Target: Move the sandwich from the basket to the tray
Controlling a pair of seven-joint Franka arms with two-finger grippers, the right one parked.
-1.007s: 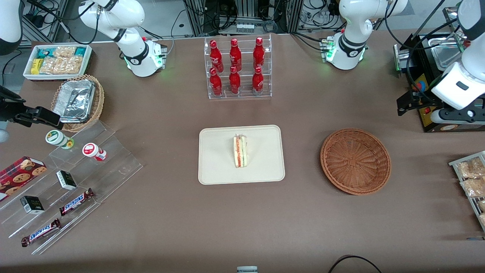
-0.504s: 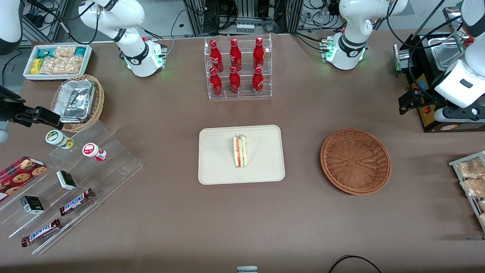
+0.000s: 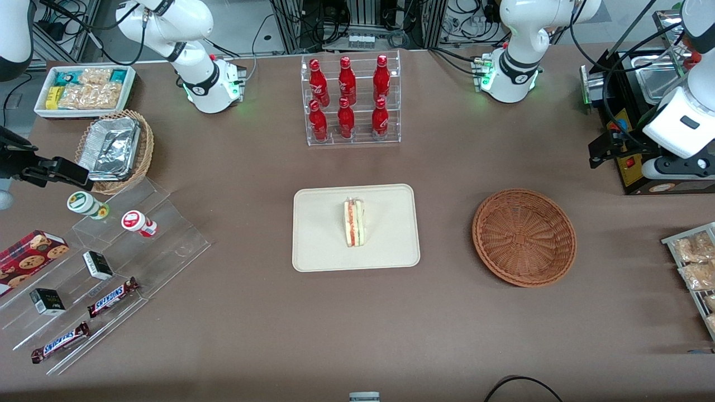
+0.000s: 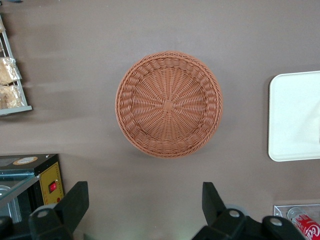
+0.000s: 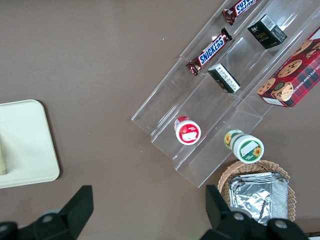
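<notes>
My gripper (image 4: pixel 145 202) hangs high above the table with its fingers (image 4: pixel 74 200) spread wide apart and nothing between them, toward the working arm's end. My wrist camera shows the basket (image 4: pixel 168 104) with nothing in it and only an edge of the tray (image 4: pixel 295 117). The front view alone shows the whole sandwich (image 3: pixel 354 222) standing on its edge near the tray's middle, the basket lying at three o'clock from it. At the sandwich's twelve o'clock stand red bottles (image 3: pixel 346 97); at eight o'clock, two bars (image 3: pixel 112 297) read "SNICKERS".
</notes>
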